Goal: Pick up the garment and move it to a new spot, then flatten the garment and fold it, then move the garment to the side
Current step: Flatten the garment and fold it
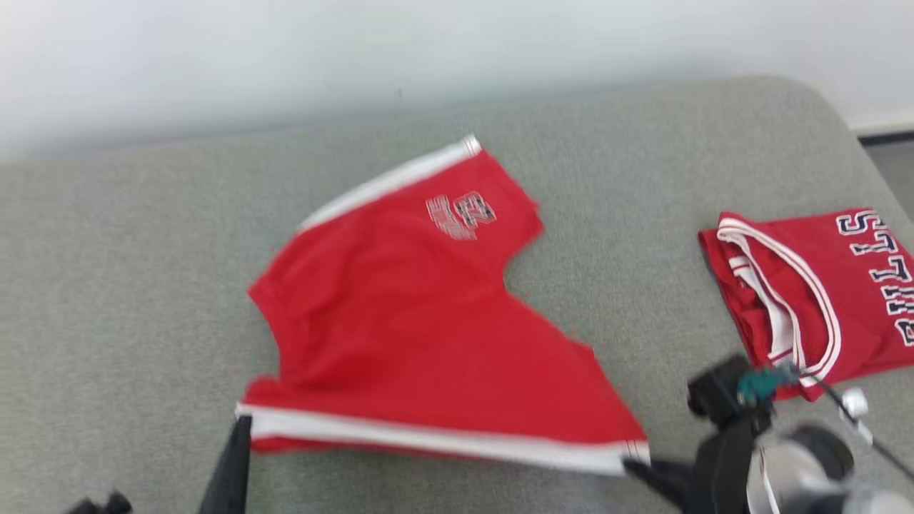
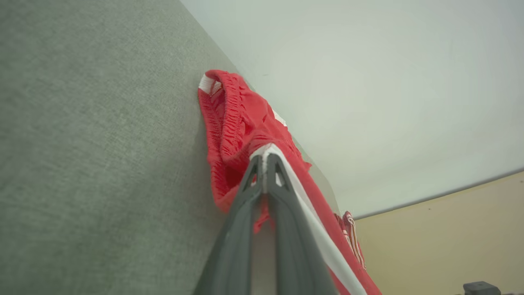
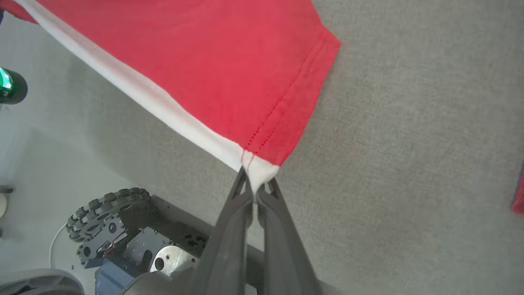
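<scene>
The garment [image 1: 414,314] is a pair of red shorts with white side stripes, spread over the grey cushion [image 1: 128,285]. My left gripper [image 1: 241,420] is shut on the near-left corner at the waistband, where the left wrist view shows the white stripe [image 2: 266,152] pinched between the fingertips. My right gripper [image 1: 632,464] is shut on the near-right hem corner [image 3: 258,174], with the white-striped edge stretched taut between the two grippers just above the cushion. The far half of the shorts [image 1: 457,207] lies on the fabric surface.
A folded red jersey [image 1: 821,293] with white trim and dark lettering lies at the right of the cushion. A pale wall [image 1: 357,50] runs behind the cushion. The robot's wheeled base [image 3: 118,233] shows below the near edge in the right wrist view.
</scene>
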Robot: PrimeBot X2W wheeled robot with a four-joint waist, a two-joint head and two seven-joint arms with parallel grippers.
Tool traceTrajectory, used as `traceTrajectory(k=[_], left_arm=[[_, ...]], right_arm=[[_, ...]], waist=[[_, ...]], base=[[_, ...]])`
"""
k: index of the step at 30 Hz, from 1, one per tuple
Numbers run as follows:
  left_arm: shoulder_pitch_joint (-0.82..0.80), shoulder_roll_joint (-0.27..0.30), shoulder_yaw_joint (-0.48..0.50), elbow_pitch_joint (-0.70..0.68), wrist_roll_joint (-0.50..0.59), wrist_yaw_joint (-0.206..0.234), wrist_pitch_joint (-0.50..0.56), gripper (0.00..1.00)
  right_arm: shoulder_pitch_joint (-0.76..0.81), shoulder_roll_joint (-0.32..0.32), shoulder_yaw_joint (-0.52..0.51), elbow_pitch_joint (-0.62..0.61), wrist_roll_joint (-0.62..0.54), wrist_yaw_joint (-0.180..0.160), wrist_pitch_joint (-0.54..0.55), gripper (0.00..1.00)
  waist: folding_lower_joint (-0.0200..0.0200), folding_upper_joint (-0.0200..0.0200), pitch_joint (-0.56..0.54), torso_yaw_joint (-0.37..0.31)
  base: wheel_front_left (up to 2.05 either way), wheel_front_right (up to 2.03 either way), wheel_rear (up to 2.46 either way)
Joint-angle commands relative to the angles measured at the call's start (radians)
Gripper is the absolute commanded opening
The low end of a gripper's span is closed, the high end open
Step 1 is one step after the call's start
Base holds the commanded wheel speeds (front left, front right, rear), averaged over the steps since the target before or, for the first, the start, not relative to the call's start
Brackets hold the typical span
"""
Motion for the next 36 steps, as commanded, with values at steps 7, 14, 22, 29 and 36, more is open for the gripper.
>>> traceTrajectory(k=[7,14,22,29,36], left_arm=[[0.111,0.061,-0.094,-0.011,0.028,-0.001,0.048,0.00],[0.096,0.073,-0.156,-0.020,0.037,-0.001,0.088,0.00],[-0.024,0.041,-0.149,-0.033,0.013,-0.001,0.087,0.00],[-0.163,-0.003,-0.148,-0.006,0.025,0.023,0.113,0.00],[-0.306,-0.080,-0.135,0.060,0.041,0.079,0.097,0.00]], right_arm=[[0.216,0.053,-0.091,-0.079,-0.046,-0.002,0.119,0.00],[0.239,0.080,-0.152,-0.154,-0.094,-0.002,0.135,0.00],[-0.001,0.045,-0.137,-0.059,-0.081,-0.002,0.055,0.00],[-0.261,0.011,-0.099,0.108,-0.075,-0.002,0.002,0.00],[-0.479,0.002,-0.047,0.301,-0.103,-0.002,-0.085,0.00]], waist=[[0.0004,0.0003,-0.065,0.029],[0.0004,0.0003,-0.052,0.043],[0.0004,0.0003,-0.017,0.071],[0.0004,0.0003,0.046,0.119],[0.0004,0.0003,0.125,0.172]], base=[[0.00,0.00,0.00],[0.00,0.00,0.00],[0.00,0.00,0.00],[0.00,0.00,0.00],[0.00,0.00,0.00]])
